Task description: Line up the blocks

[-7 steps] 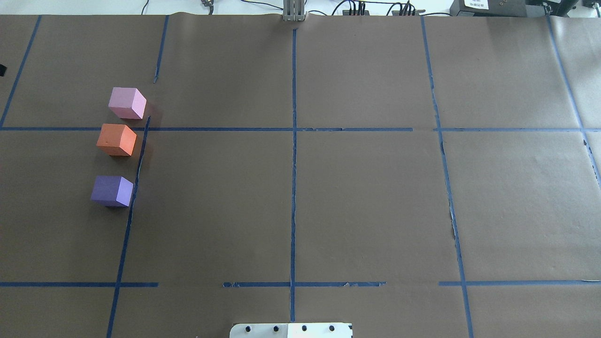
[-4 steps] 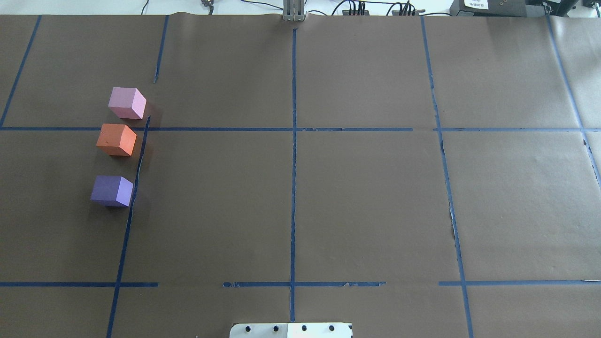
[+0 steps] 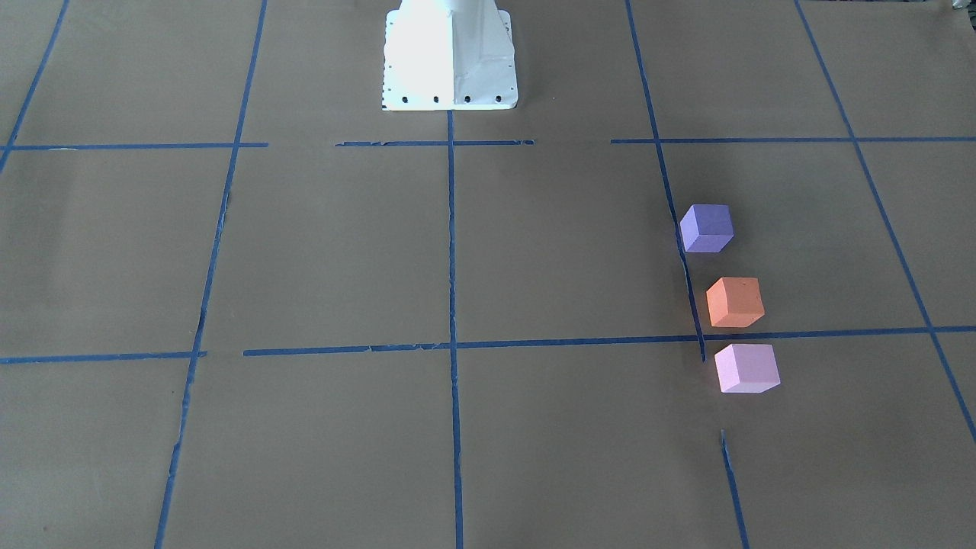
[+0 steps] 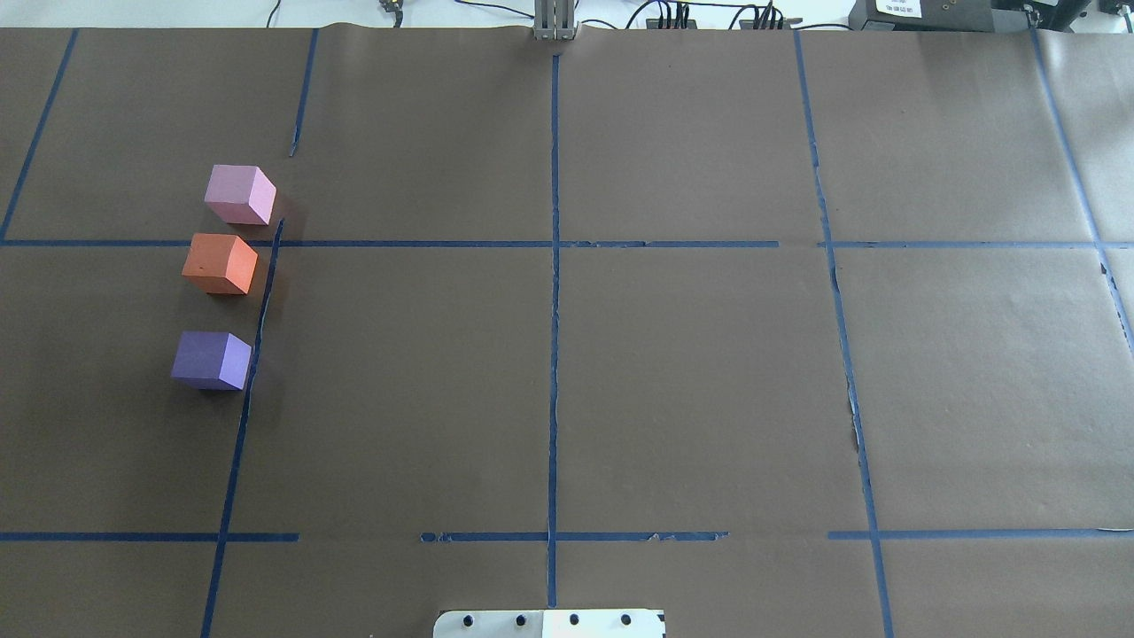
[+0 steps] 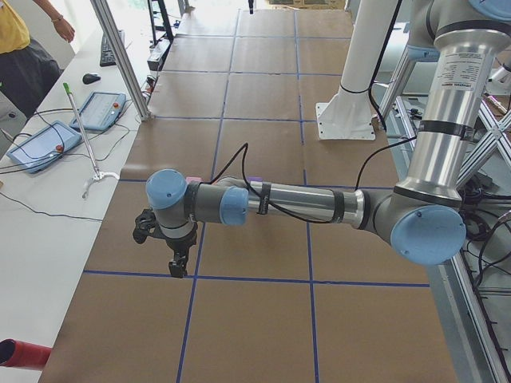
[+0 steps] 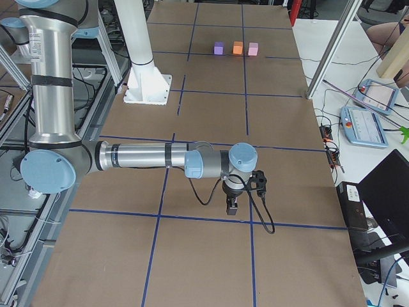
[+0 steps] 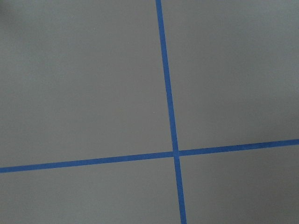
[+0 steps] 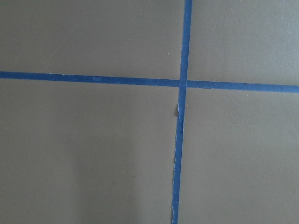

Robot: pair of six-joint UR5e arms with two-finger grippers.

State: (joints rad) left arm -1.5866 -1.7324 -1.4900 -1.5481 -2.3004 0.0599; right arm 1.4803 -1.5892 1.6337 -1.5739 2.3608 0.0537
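Observation:
Three cubes stand in a near-straight row on the table's left side in the overhead view: the pale pink block [image 4: 239,194] farthest, the orange block [image 4: 220,263] close behind it, the purple block [image 4: 211,360] nearest with a wider gap. They also show in the front-facing view as purple [image 3: 707,228], orange [image 3: 735,302], pink [image 3: 746,368]. My left gripper [image 5: 177,267] shows only in the exterior left view and my right gripper [image 6: 231,208] in the exterior right view and at the top edge of the left one. Both point down over bare paper, far from the blocks. I cannot tell if they are open or shut.
Brown paper with a grid of blue tape lines [image 4: 554,266] covers the table. The white robot base plate [image 4: 549,623] sits at the near edge. Cables and boxes line the far edge. Teach pendants and an operator are beside the table in the side views.

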